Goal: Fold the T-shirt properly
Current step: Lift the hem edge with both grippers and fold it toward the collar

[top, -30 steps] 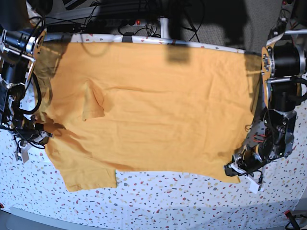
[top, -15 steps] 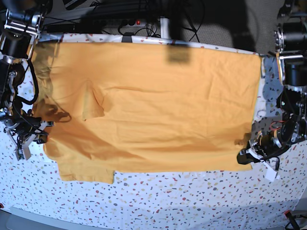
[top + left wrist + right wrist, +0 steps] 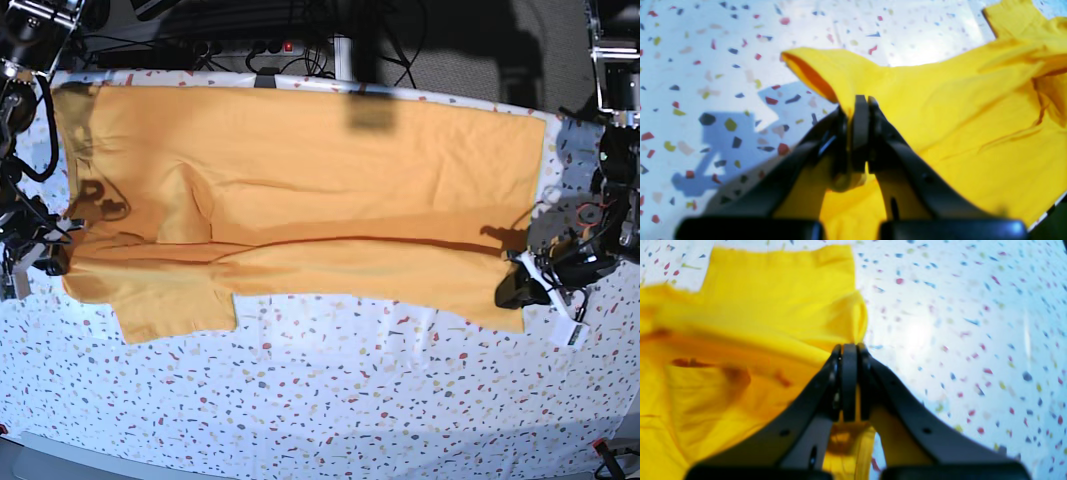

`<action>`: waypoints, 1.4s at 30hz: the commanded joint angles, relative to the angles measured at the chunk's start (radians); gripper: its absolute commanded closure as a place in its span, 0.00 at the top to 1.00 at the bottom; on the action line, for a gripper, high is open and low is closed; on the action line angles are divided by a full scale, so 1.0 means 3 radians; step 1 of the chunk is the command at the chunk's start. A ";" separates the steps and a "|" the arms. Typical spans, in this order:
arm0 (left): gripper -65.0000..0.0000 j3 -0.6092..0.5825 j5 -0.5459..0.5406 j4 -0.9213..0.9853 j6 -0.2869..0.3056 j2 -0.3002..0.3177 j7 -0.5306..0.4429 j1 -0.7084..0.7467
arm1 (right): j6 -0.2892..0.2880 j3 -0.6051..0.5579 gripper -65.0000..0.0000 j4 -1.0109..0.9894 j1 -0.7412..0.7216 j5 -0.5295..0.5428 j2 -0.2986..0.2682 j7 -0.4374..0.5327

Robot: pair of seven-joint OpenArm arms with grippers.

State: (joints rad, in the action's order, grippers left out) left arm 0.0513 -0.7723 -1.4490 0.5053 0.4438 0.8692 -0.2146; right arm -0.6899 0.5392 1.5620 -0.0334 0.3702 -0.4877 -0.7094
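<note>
- Mustard-yellow cotton, the T-shirt (image 3: 300, 190) lies spread across the speckled bench (image 3: 330, 400), reaching from the right tool (image 3: 50, 262) at one end to the left tool (image 3: 515, 292) at the other.
- Left tool (image 3: 858, 103): its two black fingers (image 3: 873, 133) are pressed together with a pinch of T-shirt (image 3: 957, 116) fabric caught between them; a raised flap of cloth stands just beyond the tips, its darker orange inner face showing.
- Beside that tool, on one side, the cloth runs away in soft creases; on the other side lies bare bench (image 3: 706, 50) with the tool's shadow on it.
- Right tool (image 3: 849, 348): its fingers (image 3: 826, 383) are likewise shut on the garment's edge, with a small peak of T-shirt (image 3: 756, 323) fabric lifted at the tips.
- To one side of this tool the cloth bunches in a blurred ridge with a flat panel beyond it; to the other side is bare bench (image 3: 957, 323).
- In the base view, the edge of the garment held between the two tools is lifted, and a long crease with a shadow under it runs from near one tool to near the other.
- A short sleeve sticks out onto the bench near the right tool, on the side toward the front edge.
- Far from both tools, the shirt's back edge lies along the bench's rear rim.
- No script is visible on the side facing up.
</note>
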 commanded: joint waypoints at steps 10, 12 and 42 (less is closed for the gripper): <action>0.00 0.0024 0.0181 -0.0062 0.0013 0.0056 -0.0022 0.0201 | -0.0027 0.0146 0.00 0.0071 0.0235 0.0023 -0.0072 -0.0076; 0.00 0.0024 0.0259 -0.0061 0.0013 0.0056 -0.0019 0.0234 | -0.0027 0.0146 0.00 0.0071 0.0234 0.0000 -0.0074 -0.0172; 0.51 0.0023 0.0420 -0.0061 0.0011 0.0056 -0.0018 0.0375 | -0.0027 0.0146 0.63 0.0071 0.0192 0.0123 -0.0092 -0.0407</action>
State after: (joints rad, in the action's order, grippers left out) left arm 0.0517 -0.6289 -1.4487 0.5053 0.4461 0.8776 -0.0830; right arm -0.6899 0.5758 1.5642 0.0414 0.3962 -0.4908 -0.8490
